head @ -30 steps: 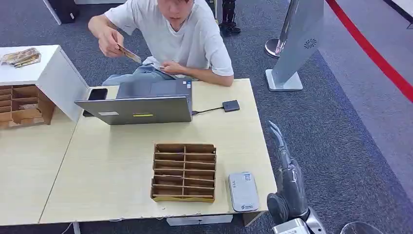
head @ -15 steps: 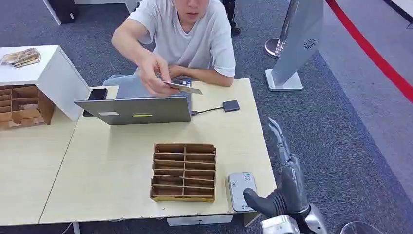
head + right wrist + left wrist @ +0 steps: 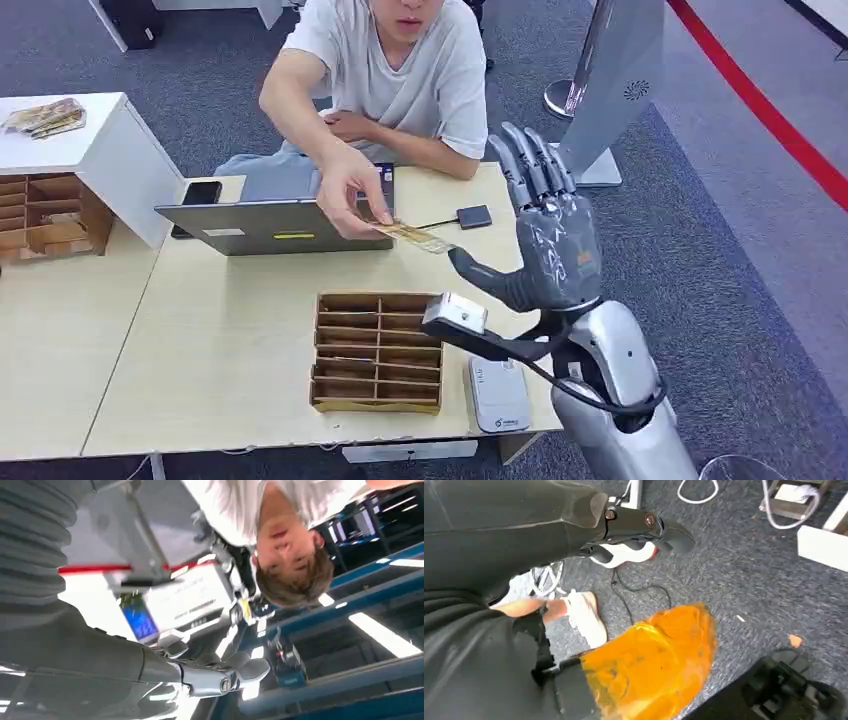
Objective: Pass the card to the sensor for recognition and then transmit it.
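Far left: white cabinet (image 3: 110, 150) with a pile of cards (image 3: 43, 115) on top, wooden rack (image 3: 50, 215) beside it on the side table. Black phone (image 3: 198, 195) lies just behind the open laptop (image 3: 285, 222); the yellow sticker on the lid is too small to read. Person in a white tee (image 3: 400, 80) leans over the laptop, and the person's hand (image 3: 348, 195) pinches the card (image 3: 412, 236) by one end, held flat above the table (image 3: 220, 340) between laptop and right hand (image 3: 548, 235). The card is patterned; print unreadable.

The slotted wooden box (image 3: 378, 352) sits mid-table, with the grey card sensor (image 3: 498, 392) just right of it at the front edge; its small logos aren't legible. A small black dongle (image 3: 474, 216) is cabled to the laptop.

Right hand is raised, fingers spread and upright, thumb pointing toward the card, holding nothing; the card tip is near the thumb but not touching. Left hand (image 3: 644, 527) hangs over the carpet, fingers apart as far as I can tell, holding nothing.

Versus 0.5 s ago: right hand has come up from the table's front corner to above the table; the card has moved from over the laptop out toward it.
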You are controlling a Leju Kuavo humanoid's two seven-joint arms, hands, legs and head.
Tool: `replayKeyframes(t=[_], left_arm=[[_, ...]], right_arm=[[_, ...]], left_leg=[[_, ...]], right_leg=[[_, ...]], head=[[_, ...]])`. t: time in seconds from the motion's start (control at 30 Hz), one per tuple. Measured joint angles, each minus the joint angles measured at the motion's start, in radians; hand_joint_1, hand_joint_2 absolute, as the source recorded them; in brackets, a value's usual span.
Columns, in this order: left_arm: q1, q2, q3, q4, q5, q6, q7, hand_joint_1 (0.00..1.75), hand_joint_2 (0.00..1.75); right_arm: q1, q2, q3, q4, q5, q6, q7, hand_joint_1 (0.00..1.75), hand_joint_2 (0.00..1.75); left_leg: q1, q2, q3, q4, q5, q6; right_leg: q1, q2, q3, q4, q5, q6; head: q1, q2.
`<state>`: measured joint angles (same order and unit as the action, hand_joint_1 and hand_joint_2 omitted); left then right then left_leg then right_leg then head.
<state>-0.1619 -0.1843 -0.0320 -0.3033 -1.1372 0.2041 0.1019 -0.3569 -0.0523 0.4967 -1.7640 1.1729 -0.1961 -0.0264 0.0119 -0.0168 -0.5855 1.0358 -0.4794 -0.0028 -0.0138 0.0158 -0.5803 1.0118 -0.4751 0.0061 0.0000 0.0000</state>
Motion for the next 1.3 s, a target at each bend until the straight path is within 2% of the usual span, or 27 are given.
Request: replayKeyframes(t=[0.23, 0.9, 0.93, 0.97, 1.0, 1.03, 1.3], left_arm=[[-0.015, -0.002, -0.010, -0.007, 0.000, -0.037, 0.014, 0.00, 0.00], [-0.016, -0.002, -0.020, -0.008, -0.003, -0.036, 0.019, 0.00, 0.00], [-0.016, -0.002, -0.020, -0.008, -0.003, -0.036, 0.019, 0.00, 0.00], [-0.016, -0.002, -0.020, -0.008, -0.003, -0.036, 0.019, 0.00, 0.00], [-0.016, -0.002, -0.020, -0.008, -0.003, -0.036, 0.019, 0.00, 0.00], [-0.016, -0.002, -0.020, -0.008, -0.005, -0.036, 0.019, 0.00, 0.00], [-0.016, -0.002, -0.020, -0.008, -0.009, -0.034, 0.020, 0.00, 0.00]], right_arm=[[-0.091, -0.002, 0.024, 0.087, 0.102, 0.013, 0.049, 0.00, 1.75], [-0.099, -0.003, 0.038, 0.115, 0.095, 0.024, 0.053, 0.00, 1.75], [-0.099, -0.003, 0.038, 0.115, 0.095, 0.025, 0.053, 0.30, 1.75], [-0.099, -0.003, 0.038, 0.115, 0.094, 0.026, 0.053, 1.40, 1.75], [-0.099, -0.003, 0.038, 0.115, 0.094, 0.027, 0.053, 1.62, 1.75], [-0.099, -0.003, 0.038, 0.115, 0.094, 0.027, 0.053, 1.75, 1.75], [-0.099, -0.003, 0.038, 0.116, 0.084, 0.029, 0.046, 1.75, 1.75]], left_leg=[[0.000, 0.000, 0.000, 0.000, 0.000, 0.000], [0.000, 0.000, 0.000, 0.000, 0.000, 0.000], [0.000, 0.000, 0.000, 0.000, 0.000, 0.000], [0.000, 0.000, 0.000, 0.000, 0.000, 0.000], [0.000, 0.000, 0.000, 0.000, 0.000, 0.000], [0.000, 0.000, 0.000, 0.000, 0.000, 0.000], [0.000, 0.000, 0.000, 0.000, 0.000, 0.000]], right_leg=[[0.000, 0.000, 0.000, 0.000, 0.000, 0.000], [0.000, 0.000, 0.000, 0.000, 0.000, 0.000], [0.000, 0.000, 0.000, 0.000, 0.000, 0.000], [0.000, 0.000, 0.000, 0.000, 0.000, 0.000], [0.000, 0.000, 0.000, 0.000, 0.000, 0.000], [0.000, 0.000, 0.000, 0.000, 0.000, 0.000], [0.000, 0.000, 0.000, 0.000, 0.000, 0.000]], head=[[0.000, 0.000], [0.000, 0.000], [0.000, 0.000], [0.000, 0.000], [0.000, 0.000], [0.000, 0.000], [0.000, 0.000]])
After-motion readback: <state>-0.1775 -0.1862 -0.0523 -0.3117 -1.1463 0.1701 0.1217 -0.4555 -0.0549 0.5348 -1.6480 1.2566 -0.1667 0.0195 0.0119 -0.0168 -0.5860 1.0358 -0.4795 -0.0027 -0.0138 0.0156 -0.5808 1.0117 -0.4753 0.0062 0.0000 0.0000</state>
